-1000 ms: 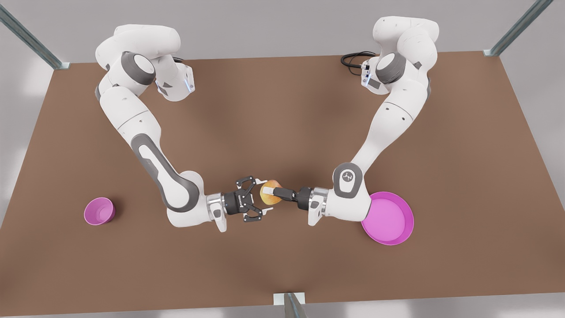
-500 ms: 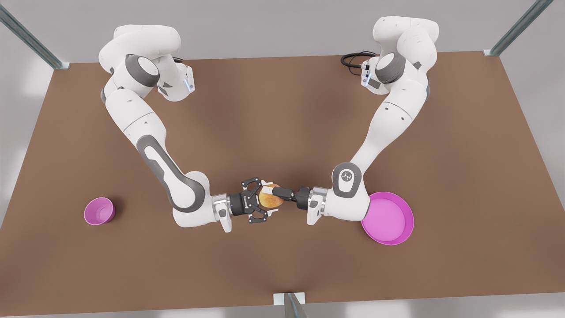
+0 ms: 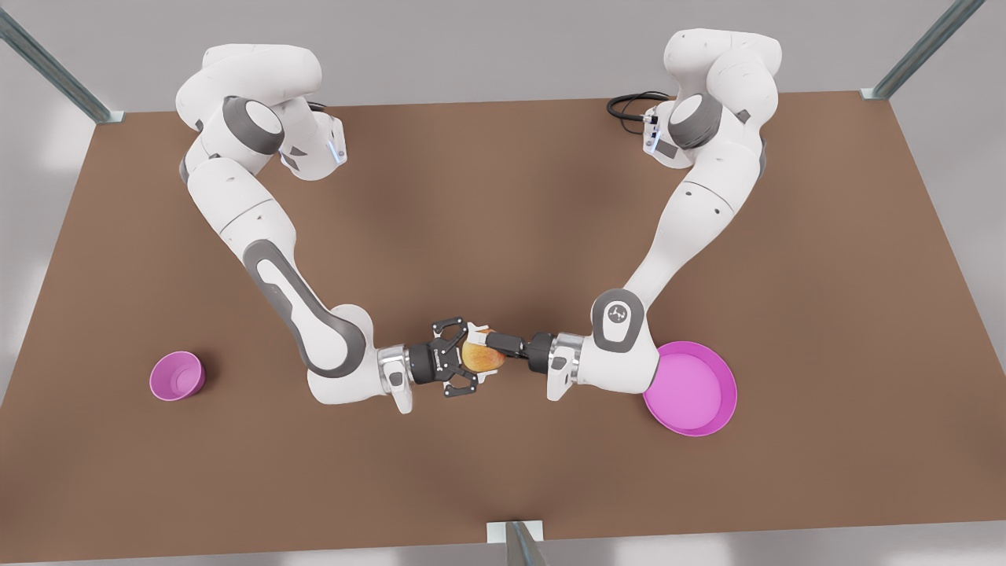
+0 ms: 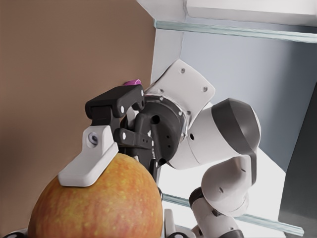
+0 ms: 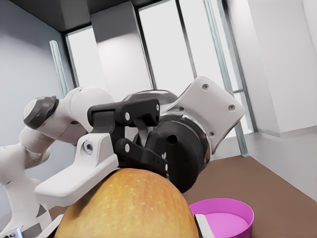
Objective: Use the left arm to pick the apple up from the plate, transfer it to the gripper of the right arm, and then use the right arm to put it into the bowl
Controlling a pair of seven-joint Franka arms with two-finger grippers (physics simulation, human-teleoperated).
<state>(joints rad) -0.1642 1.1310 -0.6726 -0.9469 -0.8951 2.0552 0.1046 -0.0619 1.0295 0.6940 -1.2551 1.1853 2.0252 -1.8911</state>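
The yellow-orange apple point(image 3: 485, 359) hangs above the table's middle, between both grippers. My left gripper point(image 3: 481, 348), slim and black, reaches in from the front view's right and is shut on the apple. From the front view's left, my right gripper point(image 3: 475, 355) has its splayed fingers closed on the apple. In the left wrist view a white right pad point(image 4: 89, 166) lies on the apple point(image 4: 99, 203). In the right wrist view a left pad point(image 5: 79, 176) presses the apple point(image 5: 129, 206). The plate point(image 3: 692, 389) is behind the left wrist. The bowl point(image 3: 177, 376) stands far to the front view's left.
The brown table point(image 3: 503, 204) has metal frame posts at its back corners point(image 3: 912, 55) and one at the near edge point(image 3: 515, 538). A black cable point(image 3: 629, 106) lies by the left arm's base. Bare tabletop stretches between the apple and the bowl.
My right gripper moved toward the front view's right around the apple, and its fingers closed from wide open onto the fruit. The left gripper stayed put, holding the apple.
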